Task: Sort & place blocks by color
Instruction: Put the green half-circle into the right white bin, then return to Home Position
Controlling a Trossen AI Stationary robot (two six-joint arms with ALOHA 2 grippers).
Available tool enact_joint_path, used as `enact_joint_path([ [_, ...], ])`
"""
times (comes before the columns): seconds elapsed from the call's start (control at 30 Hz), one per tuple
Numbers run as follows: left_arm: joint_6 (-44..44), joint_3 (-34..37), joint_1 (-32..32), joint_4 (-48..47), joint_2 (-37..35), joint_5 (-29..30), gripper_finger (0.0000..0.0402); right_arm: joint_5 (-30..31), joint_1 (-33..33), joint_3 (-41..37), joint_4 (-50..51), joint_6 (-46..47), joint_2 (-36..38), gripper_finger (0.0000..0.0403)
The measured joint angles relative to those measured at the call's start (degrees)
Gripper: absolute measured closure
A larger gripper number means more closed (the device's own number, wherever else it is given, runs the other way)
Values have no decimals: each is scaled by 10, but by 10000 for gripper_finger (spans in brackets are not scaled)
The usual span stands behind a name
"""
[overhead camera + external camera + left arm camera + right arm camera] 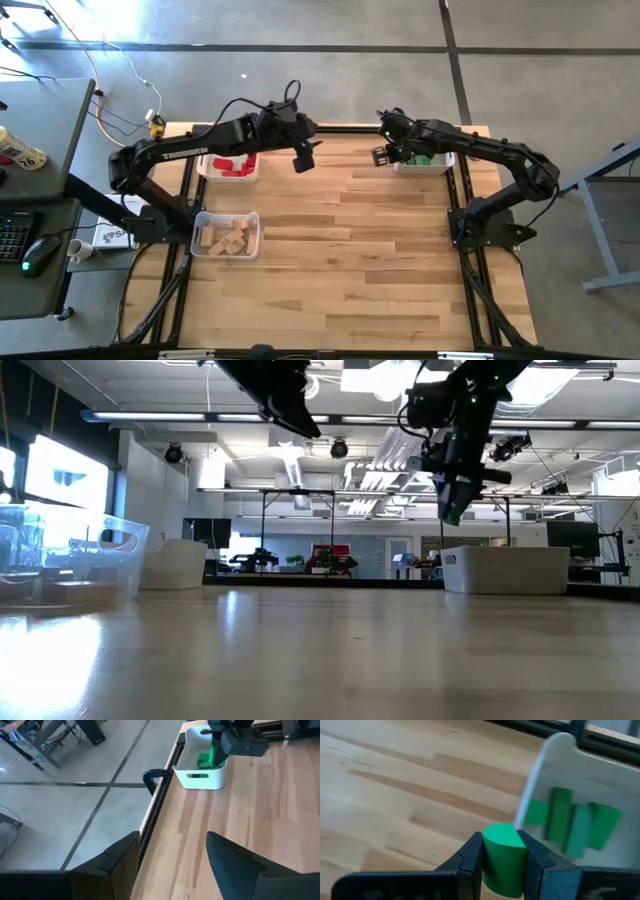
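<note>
My right gripper (pixel 383 156) is shut on a green block (pixel 503 862) with a rounded end. It hangs above the table just left of the white bin (pixel 437 165) that holds several green blocks (pixel 570 822). In the low view the green block (pixel 452 512) shows at the fingertips, well above the tabletop. My left gripper (pixel 303 158) stands open and holds nothing. It is raised over the table right of the white bin with red blocks (pixel 232 165). A clear bin (pixel 226 236) at the left holds plain wood blocks. My right gripper pinches the green block by two opposite sides (pixel 490 857) between its two fingers. The fingers slant down from the table's right side. The block's rounded end (pixel 502 834) sticks out past the fingertips. It is lifted clear, beside the green bin's left wall (pixel 532 785).
The middle and near part of the wooden tabletop (pixel 350 270) lies in front of both arms. Black frame rails (pixel 157 800) run along the table's edges. A desk with a keyboard and mouse (pixel 30 250) stands left of the table.
</note>
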State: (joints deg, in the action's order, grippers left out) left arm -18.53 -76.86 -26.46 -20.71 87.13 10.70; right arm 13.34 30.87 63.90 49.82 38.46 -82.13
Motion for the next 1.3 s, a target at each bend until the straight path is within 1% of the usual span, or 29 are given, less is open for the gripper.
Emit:
enact_joint_path([
  [0.13,20,0,0,-29,-26,0,188,18,28,0,31,-21,0,335],
  [0.3,34,0,0,-44,-49,0,188,52,66,0,63,-37,0,334],
  [0.5,49,0,3,-51,-63,-1,188,53,114,0,92,-46,0,331],
  [0.6,69,0,4,-51,-69,-5,188,53,132,0,107,-78,0,328],
  [0.7,90,0,4,-52,-75,-27,188,52,143,0,113,-103,0,309],
  [0.8,96,0,4,-53,-83,-36,188,54,147,0,110,-120,0,274],
  [0.93,109,0,7,-53,-93,-41,188,79,146,0,102,-122,0,226],
  [1.0,119,0,8,-56,-100,-41,188,87,146,0,102,-115,0,209],
  [1.17,144,0,7,-73,-124,-59,188,63,145,0,99,-102,0,200],
  [1.3,168,1,7,-89,-151,-81,188,20,141,0,98,-100,0,200],
])
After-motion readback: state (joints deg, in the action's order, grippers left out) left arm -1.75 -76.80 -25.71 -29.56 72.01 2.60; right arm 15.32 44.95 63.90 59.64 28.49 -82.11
